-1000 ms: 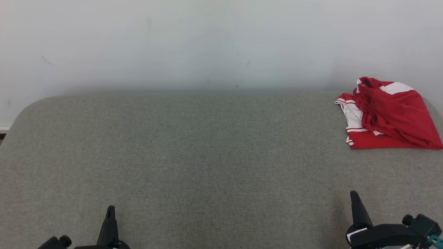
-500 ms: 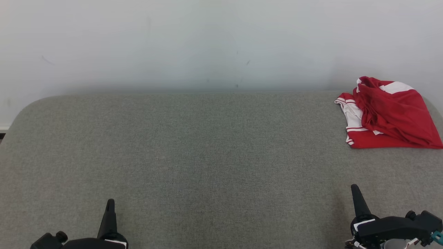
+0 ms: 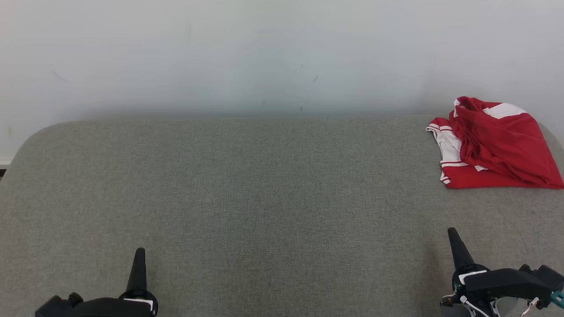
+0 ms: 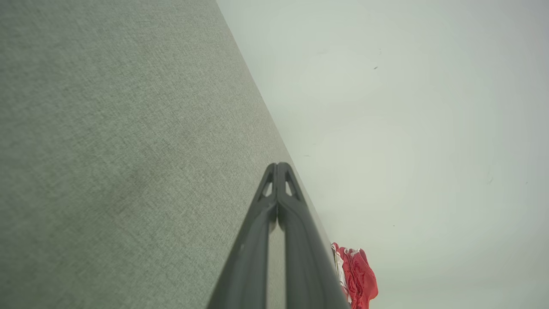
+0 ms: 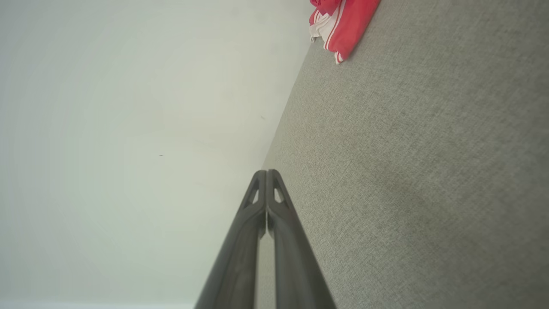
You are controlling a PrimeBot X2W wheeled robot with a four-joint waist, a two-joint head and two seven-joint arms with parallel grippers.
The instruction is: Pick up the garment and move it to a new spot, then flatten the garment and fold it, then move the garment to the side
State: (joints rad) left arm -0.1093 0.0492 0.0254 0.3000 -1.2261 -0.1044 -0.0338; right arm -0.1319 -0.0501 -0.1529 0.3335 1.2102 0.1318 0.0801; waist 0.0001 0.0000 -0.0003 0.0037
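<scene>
Grey pad [image 3: 264, 198] under a white wall [image 3: 282, 53] — red garment [image 3: 493, 149] crumpled at the pad's far right corner.
Head view places left gripper [image 3: 139, 253] and right gripper [image 3: 453, 232] at the near edge, well apart from it — wrist views show each one's fingers pressed together, empty.

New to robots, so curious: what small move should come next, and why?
Probably reach the right jaws toward the garment, opening them on the way. It lies crumpled at the far right of the grey surface, ahead of that arm, untouched, and both pairs of jaws are shut and empty.
</scene>
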